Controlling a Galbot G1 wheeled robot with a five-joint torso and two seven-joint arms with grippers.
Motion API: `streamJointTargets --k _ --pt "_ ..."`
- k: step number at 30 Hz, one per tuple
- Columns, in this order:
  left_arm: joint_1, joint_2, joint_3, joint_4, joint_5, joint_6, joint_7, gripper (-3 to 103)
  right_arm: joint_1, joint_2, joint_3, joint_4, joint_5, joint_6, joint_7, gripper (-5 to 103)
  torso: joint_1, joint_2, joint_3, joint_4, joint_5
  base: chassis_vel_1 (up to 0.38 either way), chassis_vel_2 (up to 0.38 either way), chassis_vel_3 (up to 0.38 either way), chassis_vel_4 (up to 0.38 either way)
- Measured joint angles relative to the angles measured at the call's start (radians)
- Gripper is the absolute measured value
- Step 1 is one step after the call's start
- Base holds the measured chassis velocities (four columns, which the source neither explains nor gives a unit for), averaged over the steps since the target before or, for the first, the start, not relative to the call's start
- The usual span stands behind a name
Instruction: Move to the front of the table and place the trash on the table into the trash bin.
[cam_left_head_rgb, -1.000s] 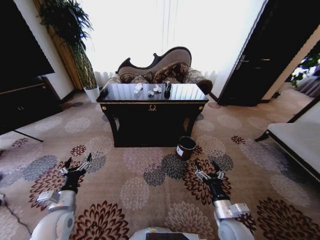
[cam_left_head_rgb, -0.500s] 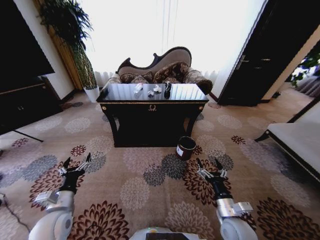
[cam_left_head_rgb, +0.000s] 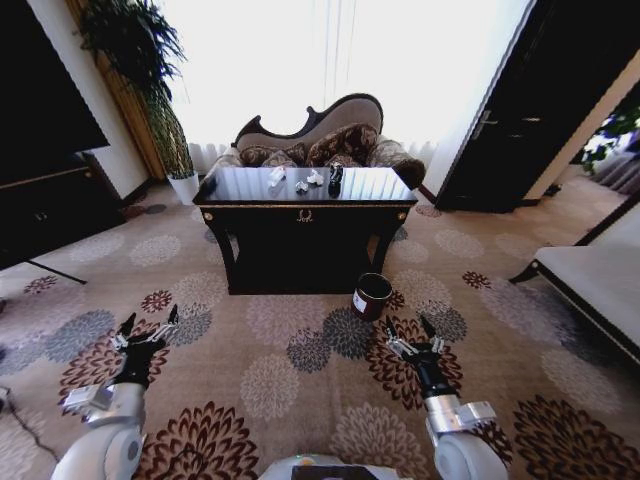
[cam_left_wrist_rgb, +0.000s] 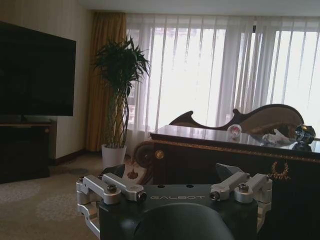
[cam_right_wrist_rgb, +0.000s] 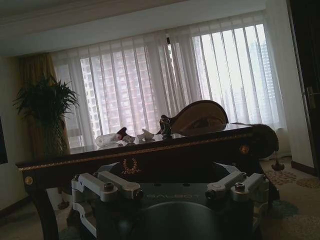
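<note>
The dark glossy table (cam_left_head_rgb: 305, 203) stands a few steps ahead on the patterned carpet. On its top lies the trash: white tissue lumps (cam_left_head_rgb: 277, 178) (cam_left_head_rgb: 314, 178) and a small dark can-like item (cam_left_head_rgb: 335, 178). The right wrist view looks across the table edge (cam_right_wrist_rgb: 150, 150) at a tissue lump (cam_right_wrist_rgb: 145, 135). The left wrist view takes in the table (cam_left_wrist_rgb: 220, 150) and a shiny can (cam_left_wrist_rgb: 304, 134). The maroon trash bin (cam_left_head_rgb: 372, 296) sits on the floor by the table's front right leg. My left gripper (cam_left_head_rgb: 146, 328) and right gripper (cam_left_head_rgb: 411, 338) hang low in front of me, both open and empty.
An ornate sofa (cam_left_head_rgb: 320, 140) stands behind the table. A tall plant in a white pot (cam_left_head_rgb: 183, 186) is at the back left, beside a dark TV cabinet (cam_left_head_rgb: 50, 205). A pale-cushioned bench (cam_left_head_rgb: 600, 280) is on the right, with a dark door (cam_left_head_rgb: 505, 110) behind it.
Both arms have swayed slightly, and the left gripper has drifted a little to the left. The table, trash and bin sit at the same places in the head view.
</note>
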Motion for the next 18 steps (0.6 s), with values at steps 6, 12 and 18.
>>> streamJointTargets --k 6,12,18 --pt "-0.004 0.005 -0.017 -0.024 -0.018 0.004 0.004 100 0.014 -0.012 0.025 0.008 0.025 -0.009 -0.003 100 0.000 0.000 0.000 0.0000 0.0001 -0.073 0.087 0.087 -0.087" --pt "-0.006 0.021 -0.032 -0.039 -0.041 0.016 0.009 100 0.013 -0.025 0.055 0.022 0.044 -0.011 -0.005 100 0.000 0.000 0.000 0.0000 0.0000 -0.141 0.148 0.145 -0.144" --pt "0.006 0.025 -0.029 -0.057 -0.041 0.016 0.014 100 0.013 -0.030 0.073 0.038 0.055 -0.011 -0.007 100 0.000 0.000 0.000 -0.0001 0.0000 -0.158 0.158 0.157 -0.151"
